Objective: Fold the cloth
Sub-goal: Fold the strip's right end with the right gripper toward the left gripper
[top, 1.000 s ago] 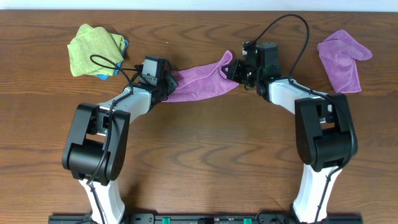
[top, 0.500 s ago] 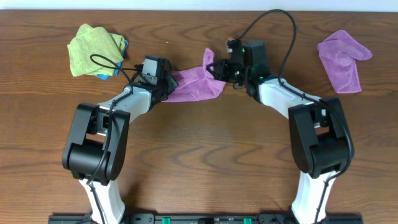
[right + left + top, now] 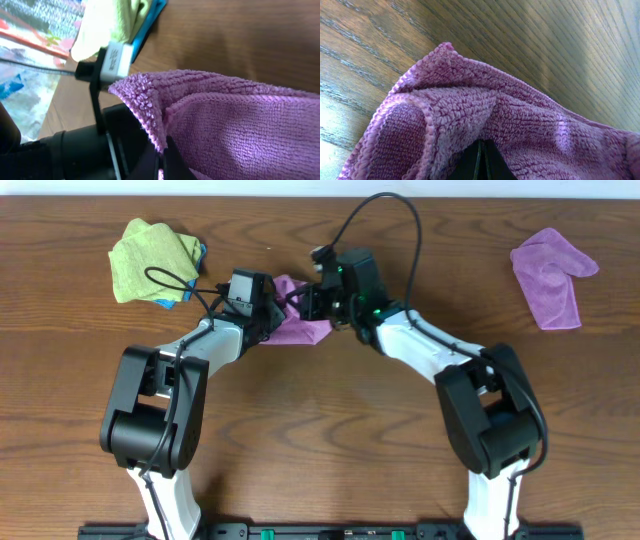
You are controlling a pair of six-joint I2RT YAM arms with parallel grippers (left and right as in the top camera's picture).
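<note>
So, we've got the purple cloth [image 3: 298, 328] bunched into a short, rumpled wad at the far middle of the desk [image 3: 330, 430], right between the two arms. It's a fuzzy microfibre sort of thing. Up close in the left wrist view we can see a loopy, nubbly pile with a stitched, rolled hem running round the corner.

The left fingers [image 3: 272, 317] are pinched together on one end of it, with only their dark tips poking out from under the fabric in the wrist view. The right fingers [image 3: 308, 302] are likewise closed tight on another edge, and a folded-over flap of cloth stands up just above them. The two sets of fingers sit just beside each other.

The desk is dark brown wood with a clear, streaky grain. At the far left lies a crumpled yellow-green cloth [image 3: 152, 258] with a bit of blue cloth [image 3: 198, 255] peeking out from under its right side. Well apart, at the far right, a second purple cloth [image 3: 552, 275] lies loosely flat, roughly mitten-shaped.
</note>
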